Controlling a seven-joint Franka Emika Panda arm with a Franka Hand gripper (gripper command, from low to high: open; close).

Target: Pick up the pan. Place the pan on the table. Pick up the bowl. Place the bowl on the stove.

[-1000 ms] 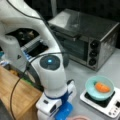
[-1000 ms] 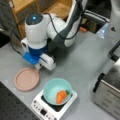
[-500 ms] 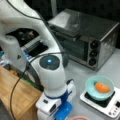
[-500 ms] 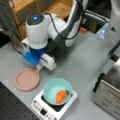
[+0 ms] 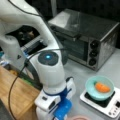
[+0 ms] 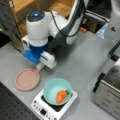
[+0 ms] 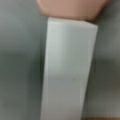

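The shallow round dusty-pink pan (image 6: 27,79) with its short white stub handle (image 6: 40,66) lies flat on the matte grey worktop table (image 6: 82,65), towards a front view's left, just beside the small white square single-burner stove (image 6: 53,106). The small round light-teal bowl (image 6: 57,90) sits on that stove's black centre plate and holds an orange carrot-like piece (image 6: 61,96); the same bowl on the stove shows in a front view at its lower right, in front of the big silver-black toaster oven (image 5: 86,41). Judged from how things lie, the pan is set on the table and the bowl is on the stove, so all four parts of the task look done. The white-and-blue Franka arm's gripper (image 6: 41,65) hangs low right over the pan's handle, its body hiding the fingertips in both front views. In the wrist view the white handle (image 7: 68,70) runs straight up the middle to the pink pan rim (image 7: 71,8) with grey table either side, and no finger shows there. Whether the claw is spread or closed on the handle I cannot tell. A light wooden block (image 5: 15,92) stands beyond the arm at a front view's left.
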